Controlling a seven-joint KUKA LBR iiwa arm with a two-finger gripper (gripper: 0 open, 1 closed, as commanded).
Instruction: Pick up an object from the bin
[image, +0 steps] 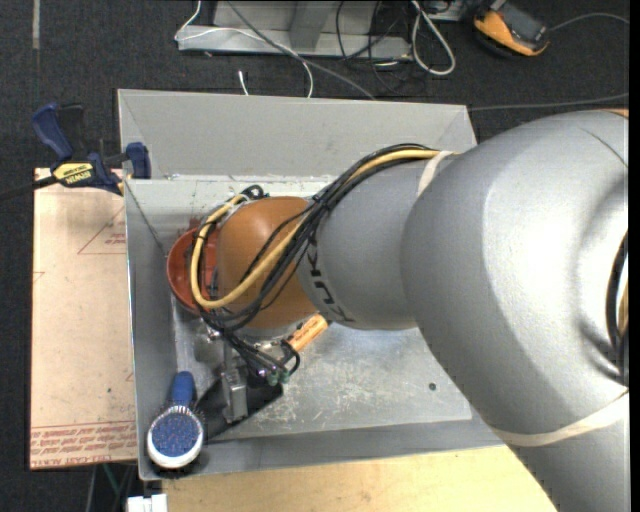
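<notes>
1. Blue bristles in a round white rim mark the brush (176, 436). It lies in the near-left corner of the bin (380, 392), with its blue handle pointing up toward the jaws. We judge it the likeliest pick.
2. Just beside that handle, a flat black thing (252, 402) lies on the bin floor under the jaws. We cannot make out what it is.
3. The jaws hang low over this corner, probably because the loose things lie there. We cannot tell whether they are parted or closed, or whether they grip anything, because the cables (300, 228) and the orange cover (255, 265) crowd them.
4. A small orange piece (308, 331) sits beside the wrist, and we cannot say whether it belongs to the bin or the robot.
5. The arm (450, 240) hides much of the bin's right side.
</notes>
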